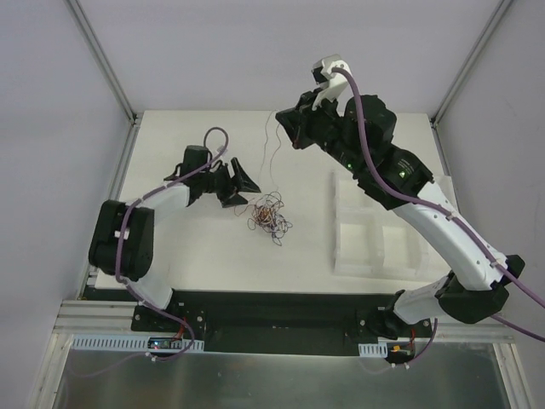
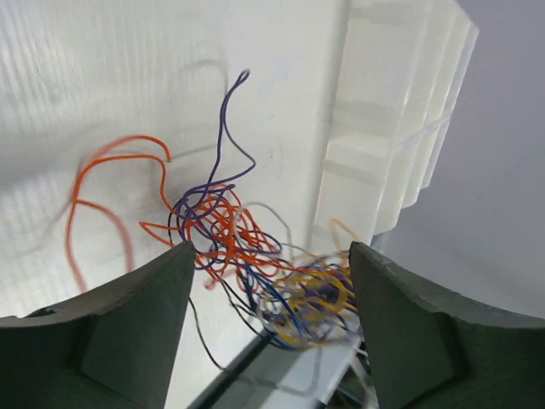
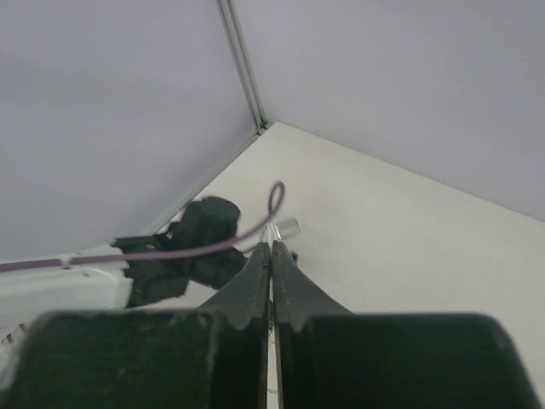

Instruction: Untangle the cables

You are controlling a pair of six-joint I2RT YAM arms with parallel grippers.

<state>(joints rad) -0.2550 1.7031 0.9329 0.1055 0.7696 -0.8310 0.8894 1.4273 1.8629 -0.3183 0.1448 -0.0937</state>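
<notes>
Cables (image 1: 269, 215) lay tangled mid-table, tray (image 1: 375, 234) to the right. Left gripper (image 1: 241, 191) sat low just beside the tangle, jaws released, holding nothing. Farther back, right gripper (image 1: 295, 141) hung raised, clenched; one thin strand rose toward it, grasp unclear.

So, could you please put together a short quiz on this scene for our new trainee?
1. True or false: the left jaws are closed on the cables.
2. In the top view, on which side of the tangle does the white tray sit? A left, B right, C behind.
3. Fill in: the right jaws are ____.

Key:
1. False. They stand open, just short of the tangle.
2. B.
3. Shut, apparently pinching one thin strand that rises from the tangle.
</notes>
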